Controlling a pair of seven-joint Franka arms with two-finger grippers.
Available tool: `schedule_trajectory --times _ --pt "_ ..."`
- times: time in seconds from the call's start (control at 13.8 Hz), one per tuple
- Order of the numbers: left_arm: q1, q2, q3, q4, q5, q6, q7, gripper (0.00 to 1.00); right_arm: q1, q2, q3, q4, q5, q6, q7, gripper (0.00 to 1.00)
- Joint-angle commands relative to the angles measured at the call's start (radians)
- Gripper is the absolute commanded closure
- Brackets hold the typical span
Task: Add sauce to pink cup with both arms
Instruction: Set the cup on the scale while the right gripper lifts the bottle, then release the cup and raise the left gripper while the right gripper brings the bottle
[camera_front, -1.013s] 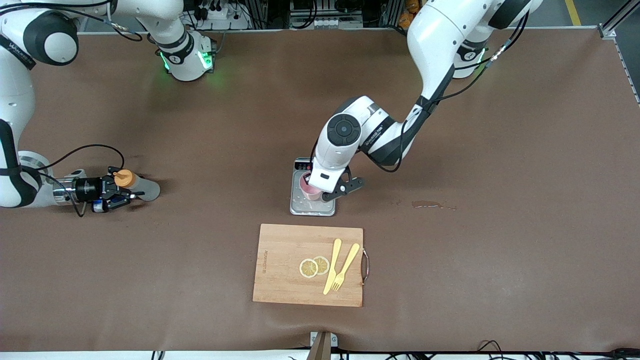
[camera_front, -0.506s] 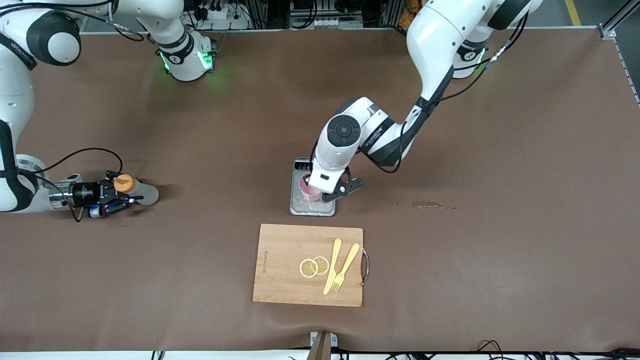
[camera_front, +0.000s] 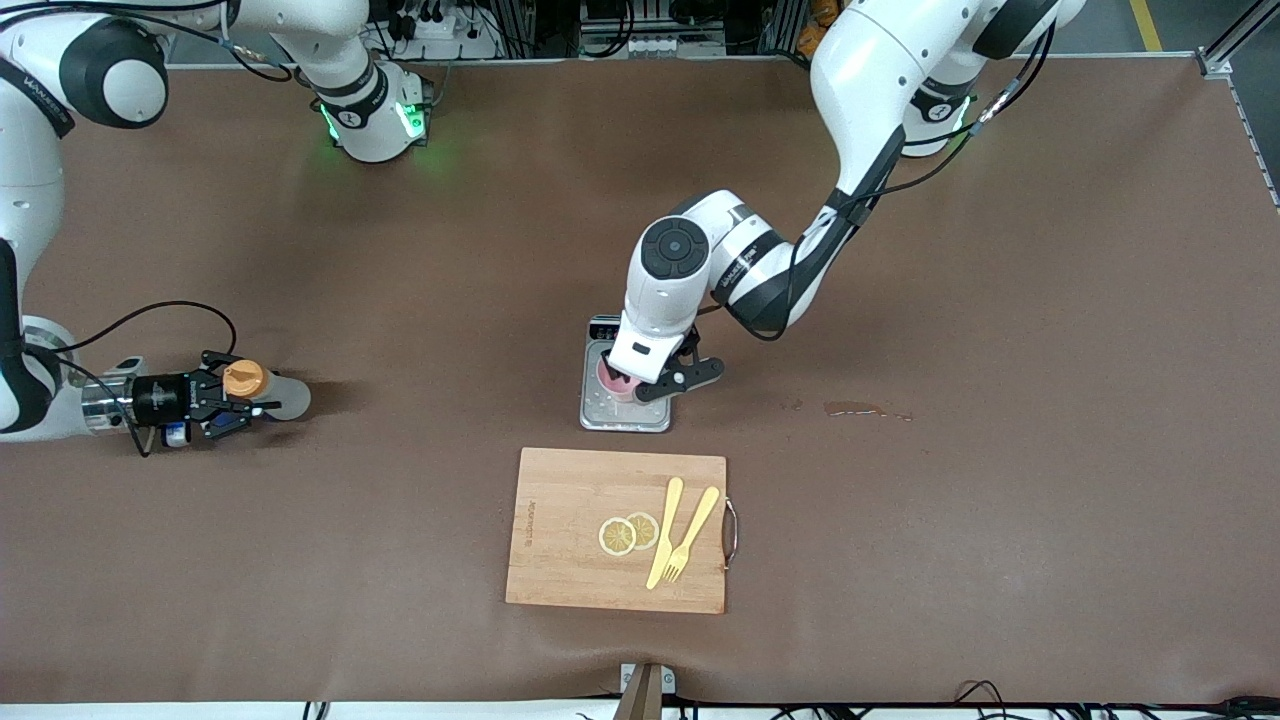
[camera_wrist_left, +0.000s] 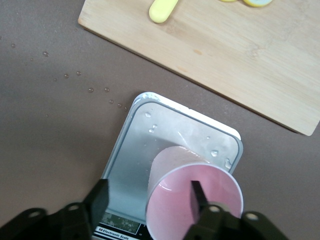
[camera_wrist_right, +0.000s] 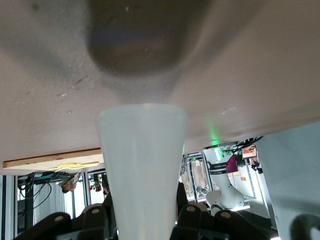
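Note:
The pink cup (camera_front: 607, 381) stands upright on the grey scale (camera_front: 625, 416) in the middle of the table. My left gripper (camera_front: 640, 385) hangs just over it, open. In the left wrist view one finger (camera_wrist_left: 197, 192) reaches inside the cup (camera_wrist_left: 220, 190) and the other finger (camera_wrist_left: 100, 195) stands outside over the scale plate (camera_wrist_left: 145, 145); the left gripper (camera_wrist_left: 148, 197) straddles the cup wall without pinching it. At the right arm's end of the table my right gripper (camera_front: 225, 400) is shut on the sauce bottle (camera_front: 280, 398), orange cap up. The bottle's whitish body (camera_wrist_right: 142, 165) fills the gap between the right gripper's (camera_wrist_right: 143, 210) fingers.
A wooden cutting board (camera_front: 560, 540) lies nearer the front camera than the scale, carrying two lemon slices (camera_front: 628, 532), a yellow knife (camera_front: 664, 535) and a fork (camera_front: 692, 535). A small wet spill (camera_front: 865, 408) and droplets (camera_wrist_left: 90, 85) mark the brown table.
The left gripper has opened and let go of the cup's rim, and its wrist has shifted slightly. The right gripper has carried the sauce bottle a little toward the front camera.

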Motion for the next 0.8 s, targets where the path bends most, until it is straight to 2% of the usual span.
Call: schedule_trajectory --times 0.0,0.29,0.51,0.72 --pt "0.002 -0.025 0.009 0.01 0.027 -0.001 -0.012 0.0 0.05 -0.058 -0.003 0.02 -0.042 -0.015 0.088 0.54" --pt "0.02 -0.07 0.009 0.005 0.017 -0.024 -0.015 0.0 0.156 -0.103 -0.006 0.092 -0.122 -0.012 0.226 0.54" --pt "0.052 -0.131 0.005 0.002 0.015 -0.13 0.002 0.0 0.235 -0.143 -0.006 0.14 -0.197 -0.012 0.35 0.55" --pt "0.091 -0.179 0.001 0.001 0.012 -0.223 0.072 0.0 0.294 -0.161 -0.005 0.181 -0.213 -0.012 0.456 0.56"
